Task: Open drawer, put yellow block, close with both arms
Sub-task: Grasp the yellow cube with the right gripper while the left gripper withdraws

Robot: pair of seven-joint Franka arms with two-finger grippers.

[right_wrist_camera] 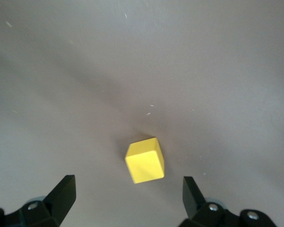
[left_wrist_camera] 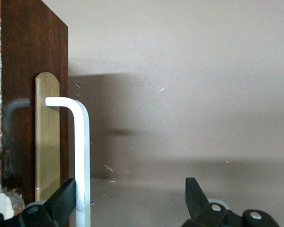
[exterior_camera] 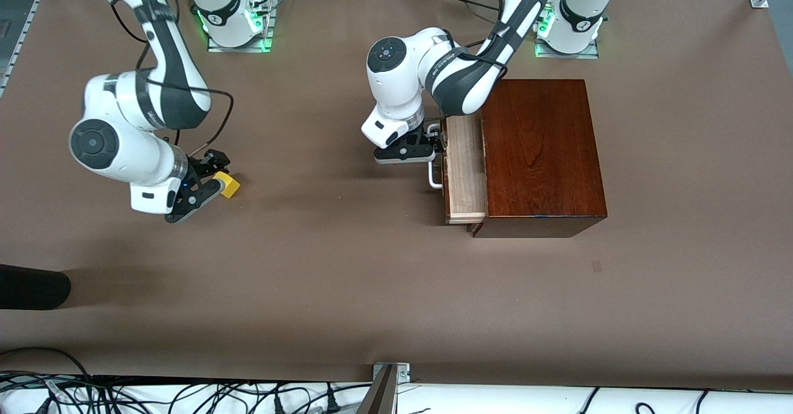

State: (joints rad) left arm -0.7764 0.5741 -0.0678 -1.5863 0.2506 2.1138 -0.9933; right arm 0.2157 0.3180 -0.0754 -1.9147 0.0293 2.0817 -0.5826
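Note:
The dark wooden box (exterior_camera: 542, 154) stands toward the left arm's end of the table. Its drawer (exterior_camera: 466, 166) is pulled partly out and its pale-wood tray shows empty. My left gripper (exterior_camera: 437, 143) is open at the white bar handle (exterior_camera: 435, 177). In the left wrist view the handle (left_wrist_camera: 82, 151) lies against one finger (left_wrist_camera: 64, 198) of the left gripper (left_wrist_camera: 131, 191), before the drawer front (left_wrist_camera: 33, 71). The yellow block (exterior_camera: 230, 185) lies on the table toward the right arm's end. My right gripper (exterior_camera: 214, 178) is open well above it. In the right wrist view the block (right_wrist_camera: 145, 161) lies well ahead of the right gripper (right_wrist_camera: 128, 189).
The brown table (exterior_camera: 347, 265) stretches between the block and the box. A black rounded object (exterior_camera: 31, 287) juts in at the right arm's end, nearer to the front camera. Cables (exterior_camera: 186, 395) run along the table's near edge.

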